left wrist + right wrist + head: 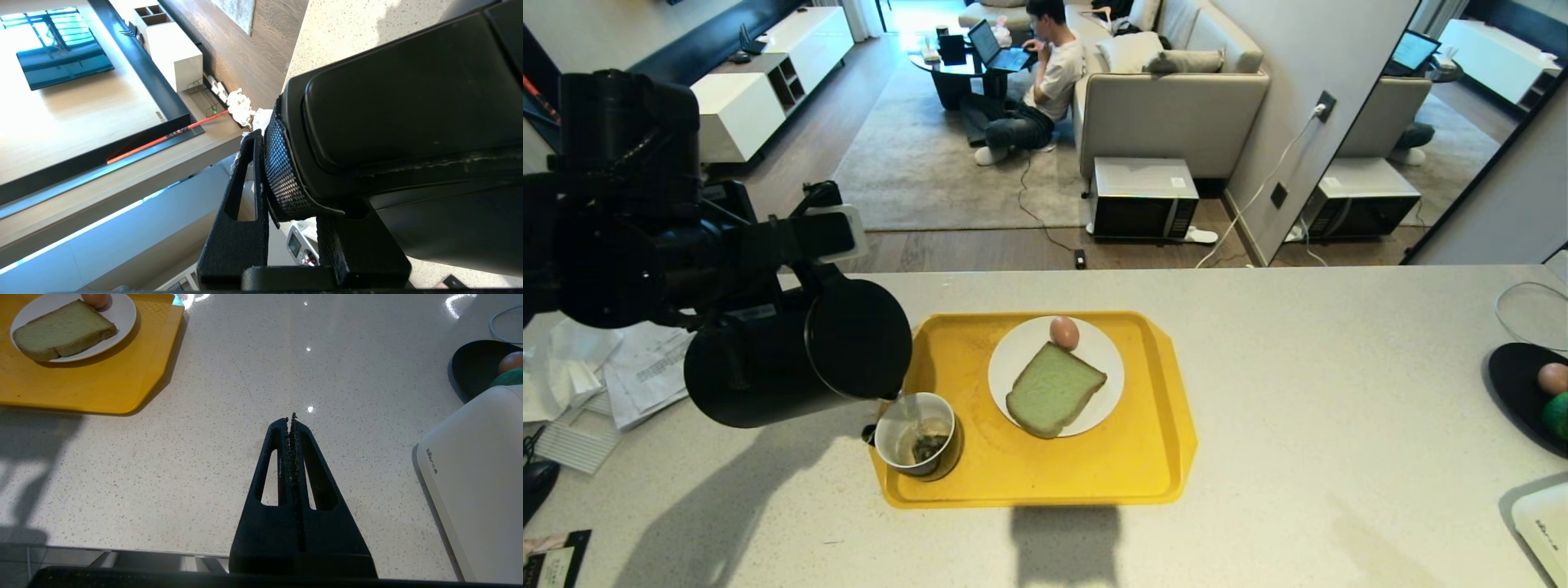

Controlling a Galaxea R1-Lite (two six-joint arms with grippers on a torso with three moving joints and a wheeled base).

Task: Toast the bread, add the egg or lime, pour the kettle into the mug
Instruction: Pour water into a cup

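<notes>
Pouring kettle [796, 351] shows from head and left wrist views.

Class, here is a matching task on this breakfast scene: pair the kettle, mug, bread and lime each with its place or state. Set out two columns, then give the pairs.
Things:
1. kettle
2. mug
3. bread
4. lime

Places or states:
A. in the black dish at the counter's right edge
B. on the white plate, next to an egg
C. tipped over, held by the left pincer
D. standing in the yellow tray's near left corner, taking the stream

Pairs: 1-C, 2-D, 3-B, 4-A
</notes>
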